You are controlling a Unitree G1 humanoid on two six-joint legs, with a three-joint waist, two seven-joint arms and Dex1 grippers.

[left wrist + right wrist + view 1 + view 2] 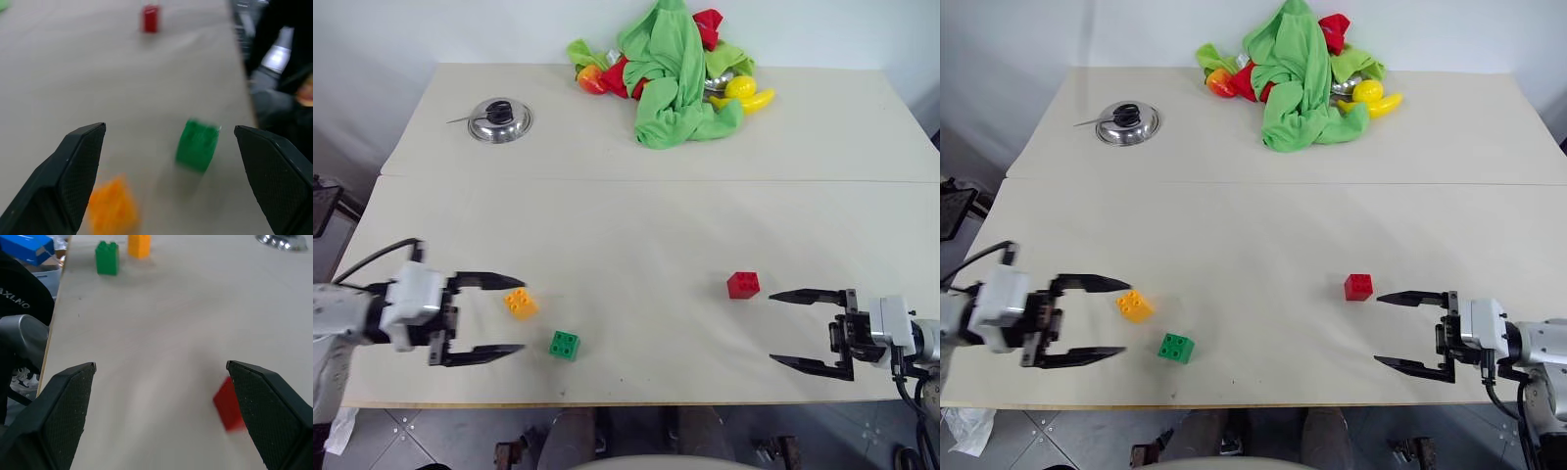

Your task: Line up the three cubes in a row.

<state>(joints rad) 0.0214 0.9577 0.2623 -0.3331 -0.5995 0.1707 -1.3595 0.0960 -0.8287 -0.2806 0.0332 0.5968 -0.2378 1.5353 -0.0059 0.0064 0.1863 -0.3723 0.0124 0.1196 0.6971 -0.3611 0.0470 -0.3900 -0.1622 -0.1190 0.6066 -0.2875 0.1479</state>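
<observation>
While the orange-yellow studded plastic cube (521, 303) and green studded plastic cube (564, 345) sit just off the wide-spread left gripper (512, 316), the red studded plastic cube (742, 285) lies well apart, just beside the equally spread, empty right gripper (778, 327).

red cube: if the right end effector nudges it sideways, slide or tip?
The red cube looks squat and flat-bottomed on the table, so it probably slides rather than tips. It seems small rigid plastic, likely light; a fast push from the open right end effector might skitter or spin it.

Head stereo pair looks down and forward over the whole worktop (626, 225). Each wrist camera sits low and close, facing across it between its fingers; both share the green cube (197, 146).
</observation>
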